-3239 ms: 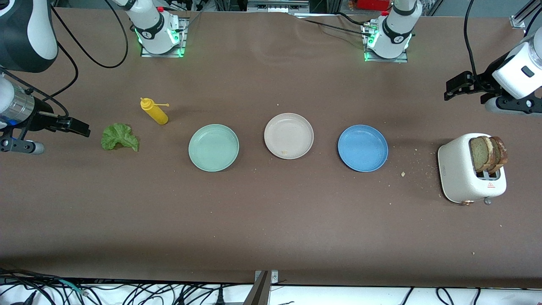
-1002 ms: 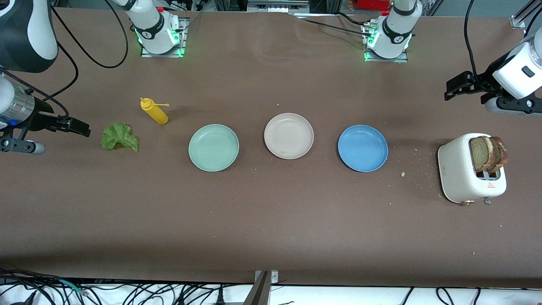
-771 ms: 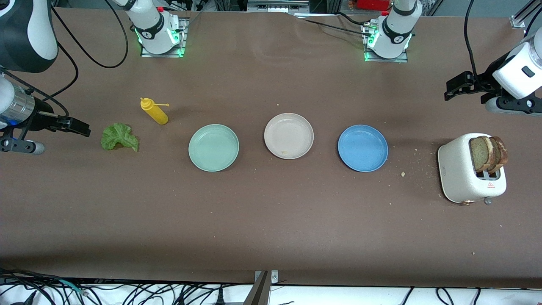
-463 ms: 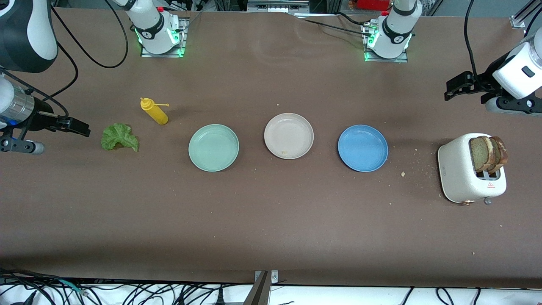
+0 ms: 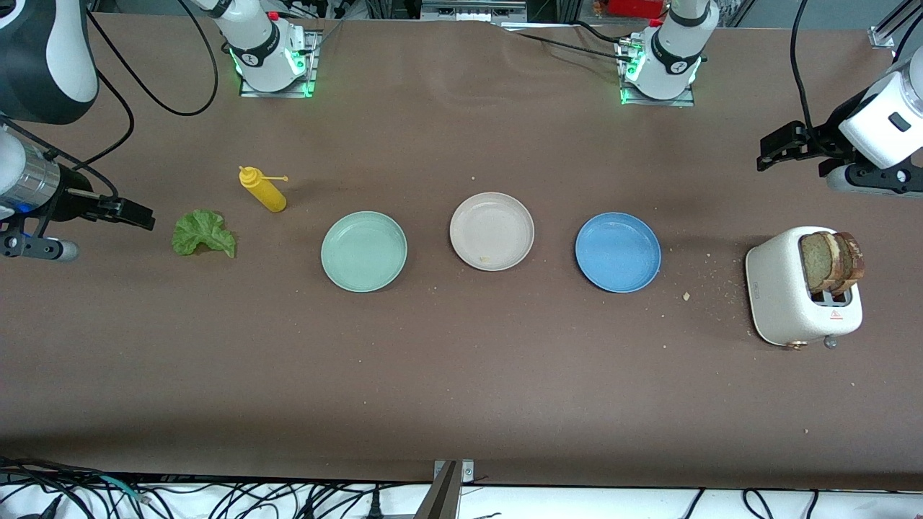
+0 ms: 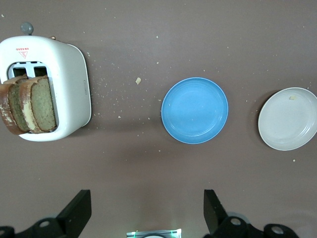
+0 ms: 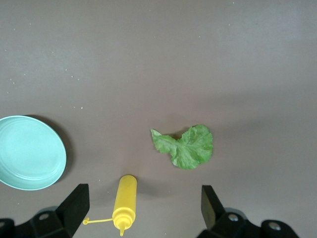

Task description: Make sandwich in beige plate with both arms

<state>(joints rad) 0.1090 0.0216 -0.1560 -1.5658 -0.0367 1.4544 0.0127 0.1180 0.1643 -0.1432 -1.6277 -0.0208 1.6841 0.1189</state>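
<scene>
The beige plate [image 5: 492, 231] [image 6: 288, 119] sits bare at mid-table between two other plates. Two brown bread slices [image 5: 831, 261] [image 6: 27, 105] stand upright in a toaster toward the left arm's end. A ruffled green lettuce leaf [image 5: 203, 233] [image 7: 185, 146] lies flat on the table toward the right arm's end. My left gripper [image 5: 766, 153] [image 6: 146, 210] hangs open and holds nothing, over bare table beside the toaster. My right gripper [image 5: 140, 216] [image 7: 143, 206] is open too, holding nothing, up beside the lettuce.
A mint-green plate [image 5: 363, 251] and a blue plate [image 5: 618, 251] flank the beige one. A yellow squeeze bottle [image 5: 263, 189] lies near the lettuce. The white toaster [image 5: 782, 288] has crumbs scattered around it on the brown tabletop.
</scene>
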